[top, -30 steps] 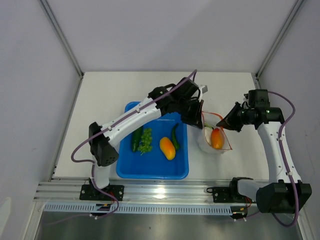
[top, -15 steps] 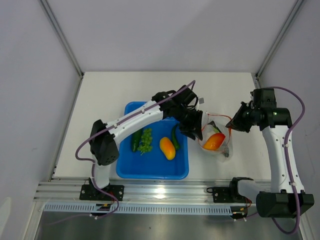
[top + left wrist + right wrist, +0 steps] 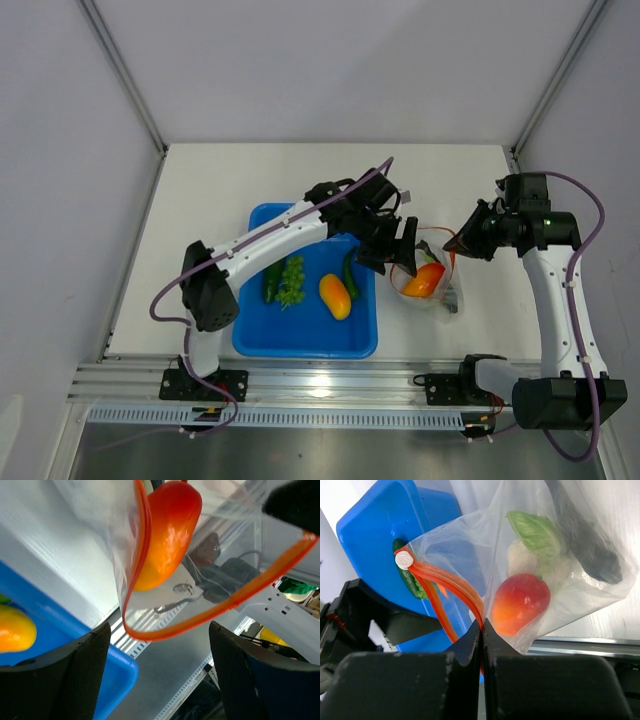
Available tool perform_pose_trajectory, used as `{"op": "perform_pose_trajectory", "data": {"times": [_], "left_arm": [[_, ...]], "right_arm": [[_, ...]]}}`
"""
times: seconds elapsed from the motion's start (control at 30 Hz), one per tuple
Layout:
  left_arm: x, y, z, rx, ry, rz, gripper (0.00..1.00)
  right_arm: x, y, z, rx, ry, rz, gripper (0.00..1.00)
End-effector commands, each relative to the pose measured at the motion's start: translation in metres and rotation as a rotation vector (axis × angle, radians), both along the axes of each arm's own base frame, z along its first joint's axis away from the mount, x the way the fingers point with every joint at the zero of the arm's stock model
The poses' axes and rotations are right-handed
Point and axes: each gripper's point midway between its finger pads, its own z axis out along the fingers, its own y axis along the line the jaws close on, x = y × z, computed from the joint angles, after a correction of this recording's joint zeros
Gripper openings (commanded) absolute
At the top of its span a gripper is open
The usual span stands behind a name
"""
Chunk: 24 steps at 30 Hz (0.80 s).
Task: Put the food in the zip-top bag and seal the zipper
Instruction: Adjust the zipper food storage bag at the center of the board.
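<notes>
The zip-top bag (image 3: 432,285) hangs over the table, right of the blue tray (image 3: 300,345), with its mouth gaping. My right gripper (image 3: 451,243) is shut on its orange zipper (image 3: 451,586), pinching the strip at the fingertips (image 3: 482,625). Inside the bag lie a red-orange fruit (image 3: 520,602), a white-green cauliflower (image 3: 532,550) and a dark fish (image 3: 590,545). My left gripper (image 3: 392,250) stands open just left of the mouth. Its fingers (image 3: 65,675) are spread wide below the zipper loop (image 3: 200,622) and hold nothing. The red-orange fruit (image 3: 167,530) shows through the plastic.
In the tray lie an orange-yellow fruit (image 3: 335,296), a leafy green bunch (image 3: 291,280), a dark green cucumber (image 3: 272,280) and a green pepper (image 3: 350,272). A white slider tab (image 3: 402,560) sits on the zipper's end. A metal rail (image 3: 330,385) runs along the near edge.
My left gripper has opened and let go of the bag's mouth edge, moving slightly down. The bag has sagged and its mouth hangs open from the right gripper alone.
</notes>
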Motion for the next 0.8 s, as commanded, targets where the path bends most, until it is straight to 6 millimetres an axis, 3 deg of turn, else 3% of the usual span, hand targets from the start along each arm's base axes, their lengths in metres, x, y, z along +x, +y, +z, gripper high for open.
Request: {"op": "perform_pose_trajectory", "data": {"times": [0.0,0.03,0.17,0.2,0.23,0.3,0.37,0.5,0.53,0.57,0.6,0.67,0.7,0.73,0.77], "left_arm": [[0.004,-0.019,-0.006,-0.024,0.015,-0.026,0.8],[0.004,-0.023,-0.014,-0.019,0.034,-0.032,0.77],[0.005,-0.031,-0.021,-0.025,0.072,-0.046,0.49],[0.007,-0.031,-0.021,-0.022,0.07,-0.048,0.3],[0.008,-0.033,-0.015,-0.033,0.064,-0.051,0.18],[0.01,-0.035,-0.009,-0.041,0.082,-0.06,0.01],[0.012,-0.035,0.014,-0.075,0.068,-0.056,0.0],[0.001,-0.035,0.091,-0.274,0.004,-0.069,0.01],[-0.004,-0.033,0.093,-0.283,0.031,-0.064,0.0],[-0.009,-0.029,0.107,-0.318,0.029,-0.071,0.01],[-0.01,-0.028,0.091,-0.297,0.057,-0.065,0.01],[-0.01,-0.025,0.084,-0.296,0.066,-0.056,0.01],[-0.013,-0.02,0.055,-0.238,0.124,-0.046,0.0],[-0.013,-0.019,0.044,-0.223,0.154,-0.038,0.01],[-0.012,-0.018,0.035,-0.217,0.17,-0.036,0.01]], "right_arm": [[0.004,0.005,0.007,0.028,-0.027,0.004,0.0],[0.005,0.005,0.008,0.032,-0.028,0.004,0.0],[0.006,0.006,0.012,0.035,-0.039,0.011,0.0],[0.005,0.004,0.011,0.02,-0.034,0.013,0.0],[0.007,0.001,0.012,0.003,-0.039,0.008,0.0],[0.008,0.0,0.018,-0.003,-0.055,0.008,0.0],[0.009,0.0,0.023,-0.014,-0.069,0.015,0.0],[0.008,-0.015,0.04,-0.105,-0.109,-0.012,0.0],[0.006,-0.017,0.044,-0.123,-0.115,-0.017,0.0],[0.007,-0.019,0.055,-0.133,-0.143,-0.023,0.0],[0.007,-0.021,0.058,-0.144,-0.149,-0.024,0.0],[0.006,-0.022,0.05,-0.147,-0.133,-0.029,0.0],[0.006,-0.021,0.042,-0.138,-0.114,-0.03,0.0],[0.008,-0.015,0.035,-0.106,-0.107,-0.013,0.0],[0.001,-0.011,0.003,-0.088,-0.024,-0.003,0.0]]}}
